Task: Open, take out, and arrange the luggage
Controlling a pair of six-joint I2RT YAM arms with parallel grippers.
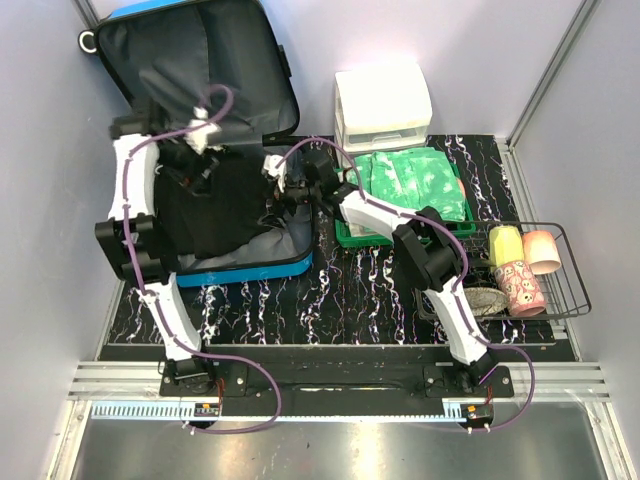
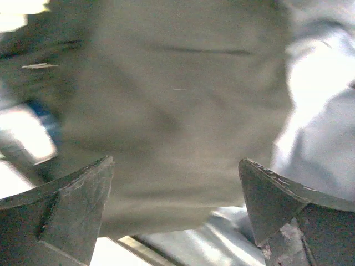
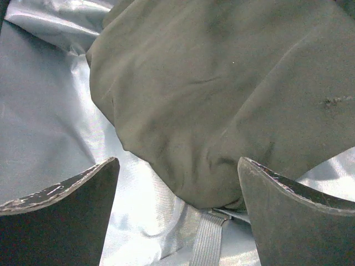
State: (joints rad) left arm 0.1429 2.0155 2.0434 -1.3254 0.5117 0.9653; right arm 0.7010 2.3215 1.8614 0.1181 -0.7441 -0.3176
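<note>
Where the luggage (image 1: pixel 190 60) lies: upper left of the overhead frame, on the worktop (image 1: pixel 360 290), lid propped open.
Left pincer (image 2: pixel 175 166): wide, gripping nothing, over the dark garment (image 2: pixel 166 111).
Right pincer (image 3: pixel 177 163): wide, empty, above the same garment.
Doing it well: probably pinch a thick fold, clear of the grey lining (image 3: pixel 50 111), then lift straight up.
Hard to see: left wrist view is blurred; the arms cover the contents from above.

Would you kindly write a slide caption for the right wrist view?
Open right gripper hovering over a dark garment lying in the open luggage.
</note>
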